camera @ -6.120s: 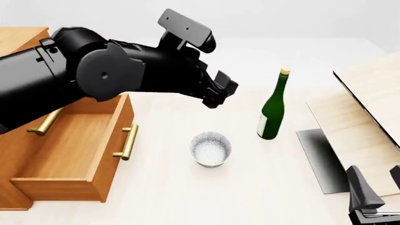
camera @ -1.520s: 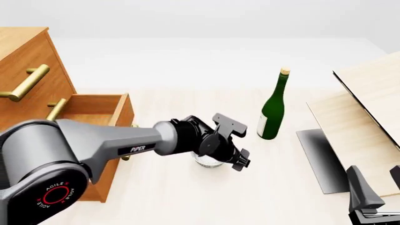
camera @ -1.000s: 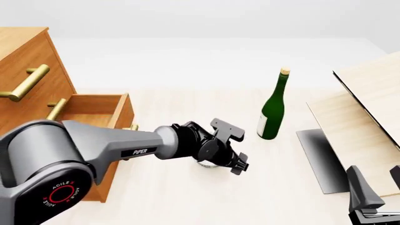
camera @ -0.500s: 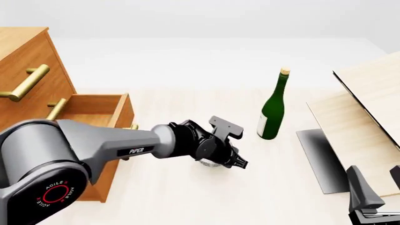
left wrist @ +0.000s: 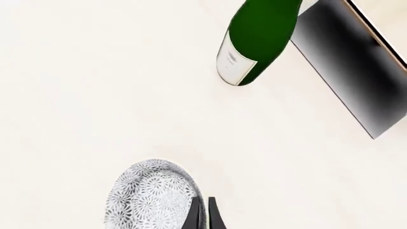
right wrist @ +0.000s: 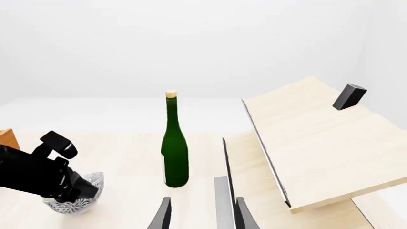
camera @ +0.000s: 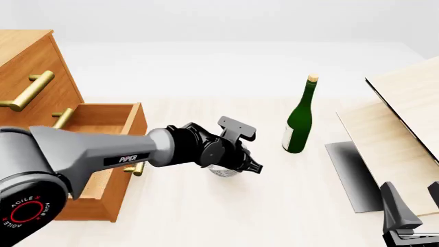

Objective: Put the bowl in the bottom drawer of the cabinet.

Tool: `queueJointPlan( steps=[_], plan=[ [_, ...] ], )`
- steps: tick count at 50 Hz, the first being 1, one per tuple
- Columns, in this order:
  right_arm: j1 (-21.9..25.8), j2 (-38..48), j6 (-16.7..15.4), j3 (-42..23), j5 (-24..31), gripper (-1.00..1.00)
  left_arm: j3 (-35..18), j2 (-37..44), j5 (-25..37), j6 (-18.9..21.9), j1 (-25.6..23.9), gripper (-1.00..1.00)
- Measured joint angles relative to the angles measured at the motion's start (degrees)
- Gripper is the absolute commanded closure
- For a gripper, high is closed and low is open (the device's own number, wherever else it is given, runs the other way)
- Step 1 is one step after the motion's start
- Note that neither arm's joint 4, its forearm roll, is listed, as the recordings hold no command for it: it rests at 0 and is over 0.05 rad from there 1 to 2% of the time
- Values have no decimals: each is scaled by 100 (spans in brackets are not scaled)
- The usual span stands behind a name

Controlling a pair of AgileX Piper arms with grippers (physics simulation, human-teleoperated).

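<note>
Drawer [camera: 82, 170]: bottom one of the cabinet [camera: 31, 67], seen pulled open, nothing in it.
Left gripper [camera: 248, 165]: jaws now pinched on the bowl [camera: 223, 171] rim, pulled back toward the drawer (lift apparently begun).
Bottle [camera: 299, 119]: untouched.
Right gripper [right wrist: 198, 215]: parked, jaws apart.

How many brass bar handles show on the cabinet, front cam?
3: one upper brass bar handle on the orange-brown wooden cabinet, one just below it, and one on the open bottom drawer, mostly hidden by the left arm. More may lie out of frame.
</note>
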Motion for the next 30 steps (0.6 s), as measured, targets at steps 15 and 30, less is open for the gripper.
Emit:
queueJointPlan(
  steps=[15,30],
  plan=[
    [0,0,0,0,0,-100,190,-531,15,93,316,100],
    [-1,0,1,0,0,-100,415,-1177,-14,106,410,100]
  ],
)
